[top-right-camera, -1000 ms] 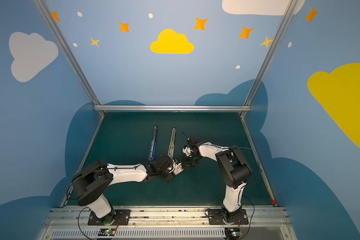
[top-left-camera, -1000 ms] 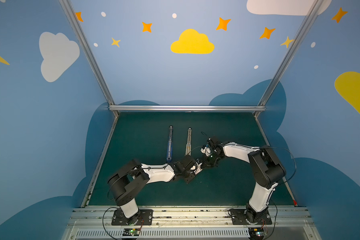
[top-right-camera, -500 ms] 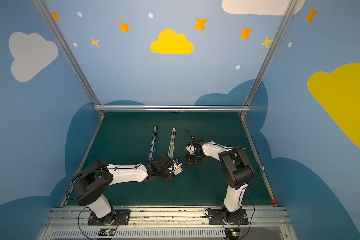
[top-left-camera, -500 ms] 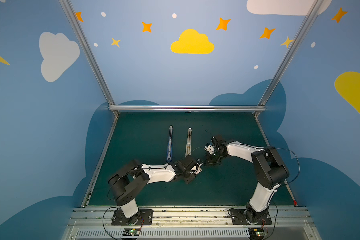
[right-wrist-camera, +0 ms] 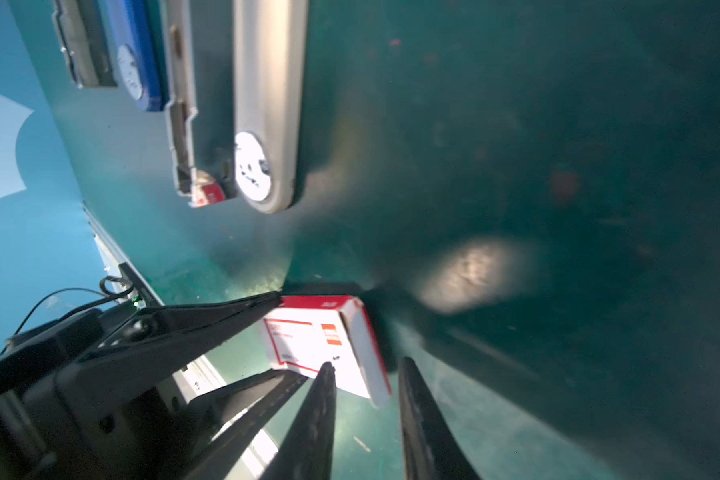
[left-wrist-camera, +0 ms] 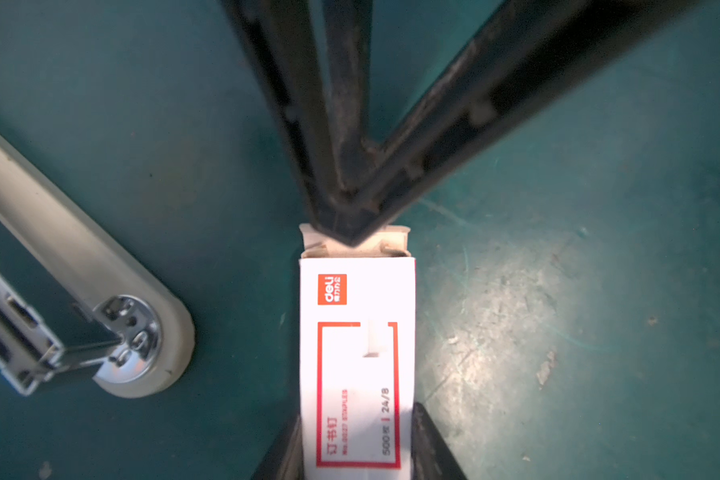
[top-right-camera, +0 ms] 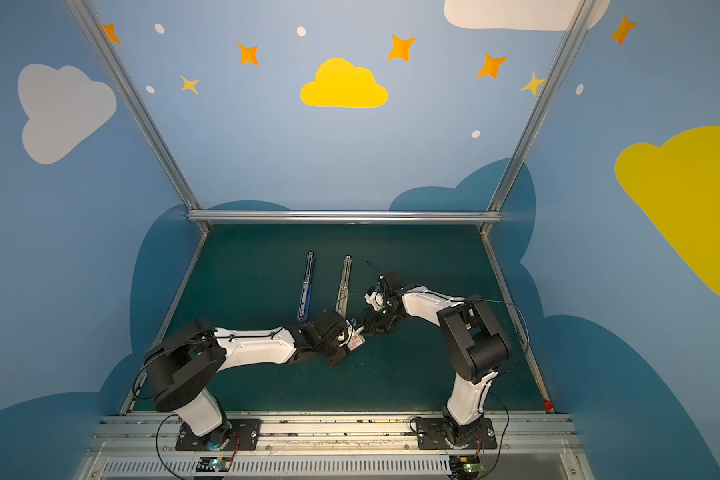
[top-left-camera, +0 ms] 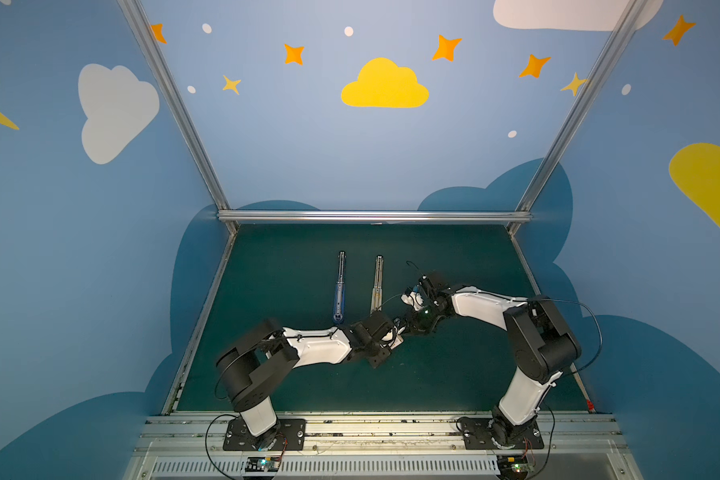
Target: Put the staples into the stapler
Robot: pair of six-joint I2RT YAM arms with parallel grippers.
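Leftmost on the dark green worktop (top-left-camera: 454, 374), the long blue stapler (top-left-camera: 339, 291) and, just R of it, the long beige-grey stapler (top-left-camera: 376, 286) lie folded out flat, side by side, same pos. as a sec ago. Next, the L end effector (left-wrist-camera: 356, 419) keeps its hold on the small white-and-red cardboard staple box (left-wrist-camera: 356, 316), fingers clamped on its two long sides, low by the beige-grey stapler's near end. The change is on the R. The R end effector (right-wrist-camera: 366, 365), shut and drawn a bit back half a sec ago, is at the box again w/ jaws a narrow gap apart. Its tips are at the stub of beige sliding tray (left-wrist-camera: 395, 237) poking from the box's end; can't tell if it pinches the tray or only touches. Reads as a re-grip to draw the tray out, so loading hasn't begun. Containers, L to R: the beige-grey stapler's metal staple channel (left-wrist-camera: 13, 332) shows no strip in the part in view. The box's tray is barely out, so the staples are hidden, presumably inside.
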